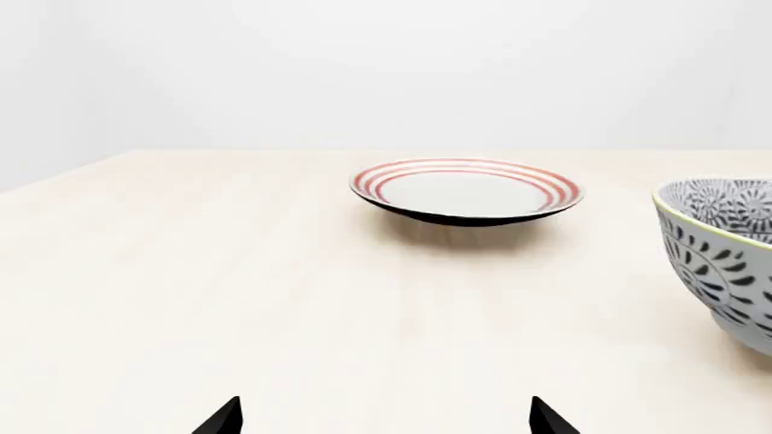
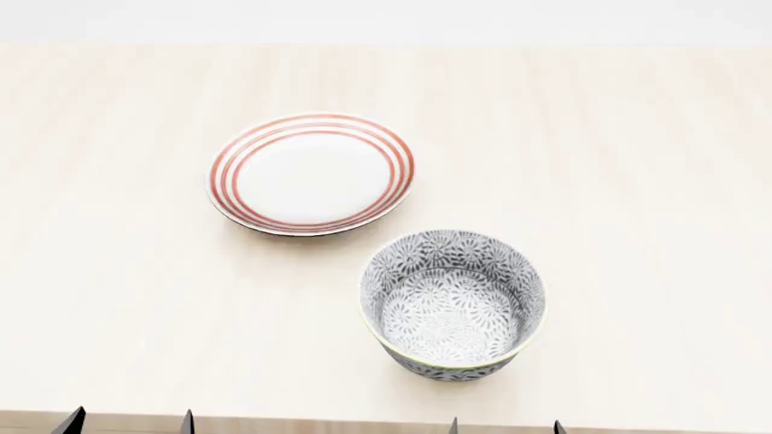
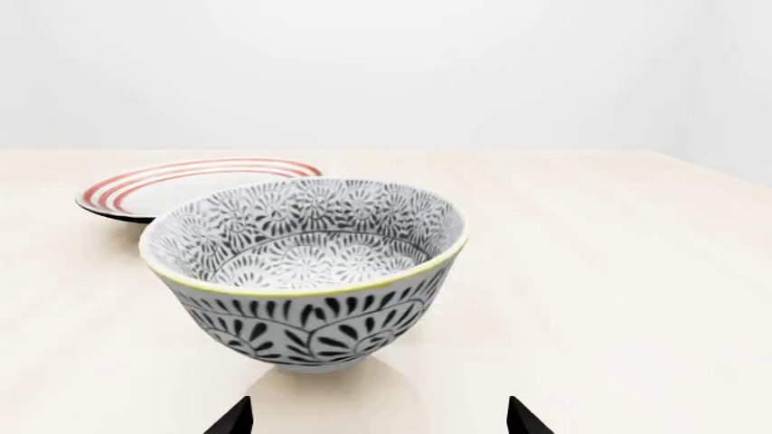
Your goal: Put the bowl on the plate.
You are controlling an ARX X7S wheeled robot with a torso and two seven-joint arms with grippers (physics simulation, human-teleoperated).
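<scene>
A pale wooden table [image 2: 627,181] fills nearly the whole head view, its near edge showing as a thin darker strip at the bottom and its far edge meeting a plain white wall. On it, toward the far left of centre, lies the plate [image 2: 311,174], shallow and white with three red rings round its rim and a dark underside that shows in the left wrist view [image 1: 466,190]; nothing rests on it. The bowl [image 2: 454,303] stands upright on the table nearer the robot and to the right of the plate, close beside it but apart from it, with bare wood showing between the two. Its grey-and-white floral pattern covers inside and outside, a thin yellowish rim runs round the top, and it holds nothing. In the right wrist view the bowl [image 3: 306,268] sits straight ahead of the right gripper [image 3: 379,418], with the plate [image 3: 193,186] behind it to the left. The right gripper's two dark fingertips stand spread wide with only table between them, short of the bowl. The left gripper [image 1: 383,418] is likewise spread apart over bare table, facing the plate, the bowl [image 1: 721,258] off to its right side.
</scene>
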